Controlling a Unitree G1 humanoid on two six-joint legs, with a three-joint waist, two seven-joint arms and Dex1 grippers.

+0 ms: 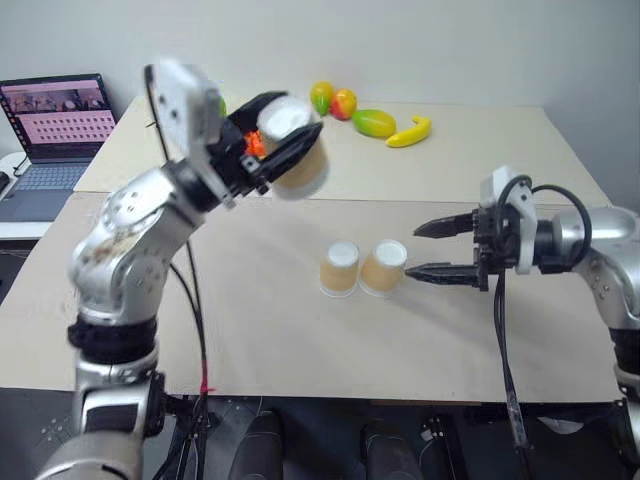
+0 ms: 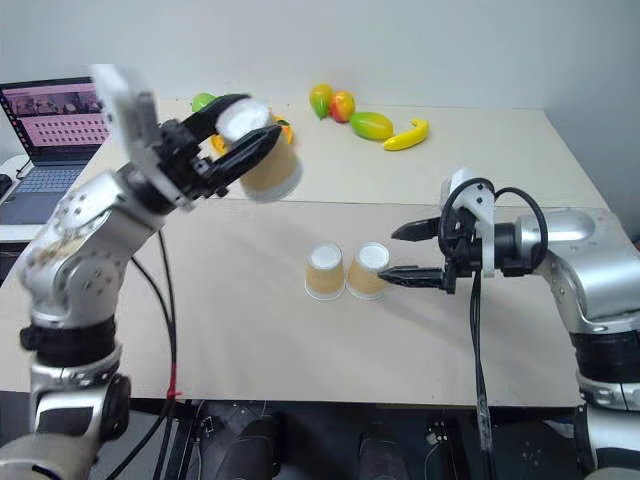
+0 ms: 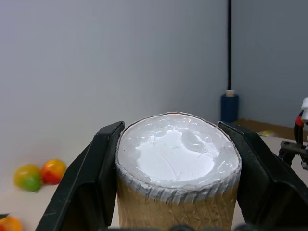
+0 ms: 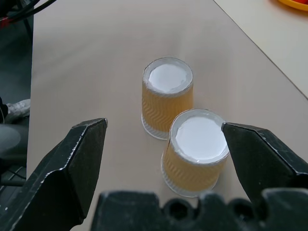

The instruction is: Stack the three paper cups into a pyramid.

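Left claw [image 1: 283, 142] is gripping one paper cup [image 1: 298, 160] by its sides, high above the two cups [image 1: 362, 268] standing below and beside the spread-wide right claw [image 1: 436, 250]; being light and easily crushed, it is needing a gentle hold.

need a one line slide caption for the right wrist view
Open right claw hovers by two upturned cups standing side by side on the table.

L end effector [image 1: 283, 150] holds cup [image 1: 297, 160] aloft.
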